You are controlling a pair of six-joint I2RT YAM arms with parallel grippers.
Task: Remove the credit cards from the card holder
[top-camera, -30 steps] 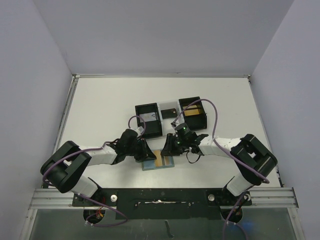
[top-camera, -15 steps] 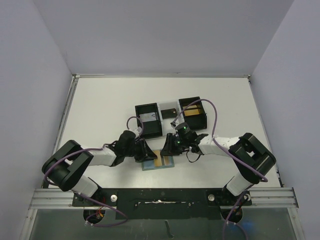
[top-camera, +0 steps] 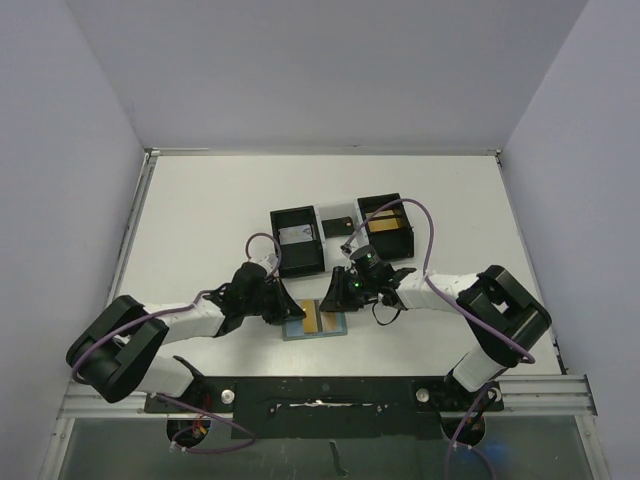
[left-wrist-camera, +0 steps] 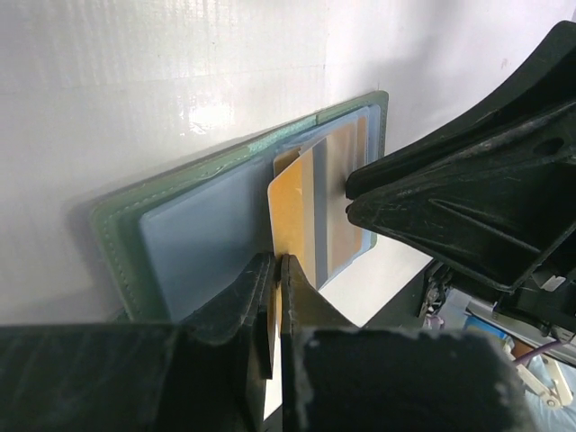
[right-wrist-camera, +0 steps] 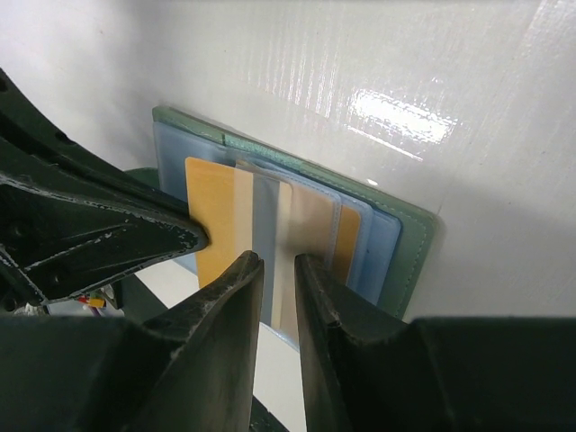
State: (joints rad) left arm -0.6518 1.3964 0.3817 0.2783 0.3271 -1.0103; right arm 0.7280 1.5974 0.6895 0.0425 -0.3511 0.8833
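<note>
Card holder point(top-camera: 335, 328) lying open at centre of desk point(top-camera: 200, 220) near edge. Left fingers point(left-wrist-camera: 234, 306) pinching gold-orange card point(left-wrist-camera: 292, 207) by its edge. Right fingers point(right-wrist-camera: 225, 306) standing narrow over pockets, nothing clearly gripped. I'm watching risks: unpinned holder dragging along with card, thin edge slipping from pinch, crowded arms bumping.

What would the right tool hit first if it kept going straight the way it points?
Probably the pale cards sticking out of the card holder, just ahead of the right tool, with the table under them. The left tool, pinching the gold card, sits beside that line.
</note>
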